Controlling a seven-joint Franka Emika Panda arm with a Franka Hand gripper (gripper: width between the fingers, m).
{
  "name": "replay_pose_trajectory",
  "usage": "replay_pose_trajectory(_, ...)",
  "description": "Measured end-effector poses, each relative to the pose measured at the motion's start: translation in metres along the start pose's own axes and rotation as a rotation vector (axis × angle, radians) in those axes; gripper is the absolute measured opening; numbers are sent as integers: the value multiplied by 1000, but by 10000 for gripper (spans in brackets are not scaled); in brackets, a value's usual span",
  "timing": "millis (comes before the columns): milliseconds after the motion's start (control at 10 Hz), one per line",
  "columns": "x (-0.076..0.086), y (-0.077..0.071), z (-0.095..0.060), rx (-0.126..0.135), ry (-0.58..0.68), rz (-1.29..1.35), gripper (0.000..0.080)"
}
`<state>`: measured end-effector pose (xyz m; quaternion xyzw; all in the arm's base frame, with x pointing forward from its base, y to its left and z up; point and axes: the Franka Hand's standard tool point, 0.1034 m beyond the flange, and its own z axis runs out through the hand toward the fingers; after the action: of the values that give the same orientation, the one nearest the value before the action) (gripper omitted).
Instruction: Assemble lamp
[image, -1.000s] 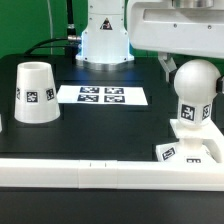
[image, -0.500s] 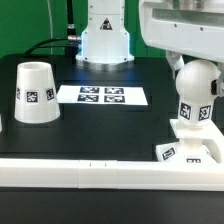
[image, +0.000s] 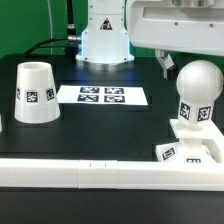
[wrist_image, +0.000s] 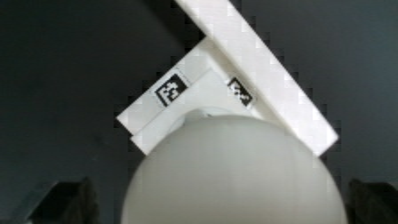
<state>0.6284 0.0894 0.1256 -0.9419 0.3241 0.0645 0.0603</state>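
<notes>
The lamp's round bulb (image: 197, 86) stands upright on its stem on the flat square base (image: 190, 152) at the exterior view's right. My gripper (image: 192, 55) hangs just above the bulb, and one dark finger (image: 165, 63) shows beside the bulb's top. In the wrist view the bulb (wrist_image: 222, 170) fills the lower middle, and my gripper (wrist_image: 214, 205) is open with a dark finger (wrist_image: 64, 203) on each side, apart from it. The base (wrist_image: 192, 85) lies beyond the bulb. The cone shade (image: 36, 92) stands alone at the exterior view's left.
The marker board (image: 100, 96) lies flat in the middle of the black table. A long white rail (image: 90, 172) runs along the table's front edge, right before the base. The robot's white pedestal (image: 104, 40) stands at the back.
The hand has stayed about where it was, above the bulb at the exterior view's right. The bulb stays upright on the base.
</notes>
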Motion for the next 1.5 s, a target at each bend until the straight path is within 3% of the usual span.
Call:
replay_pose_trajectory(200, -1, -1, -1, -14, 4, -199, 698)
replay_pose_trajectory(800, 0, 0, -1, -15, 1, -651, 698)
replay_pose_trajectory(900, 1, 1, -1, -23, 2, -744, 698)
replay_pose_trajectory(1000, 1, 1, -1, -60, 12, -853, 698)
replay_pose_trajectory(1300, 1, -2, -3, -103, 20, -1153, 698)
replay_pose_trajectory(1500, 0, -3, -2, -109, 9, -1311, 698)
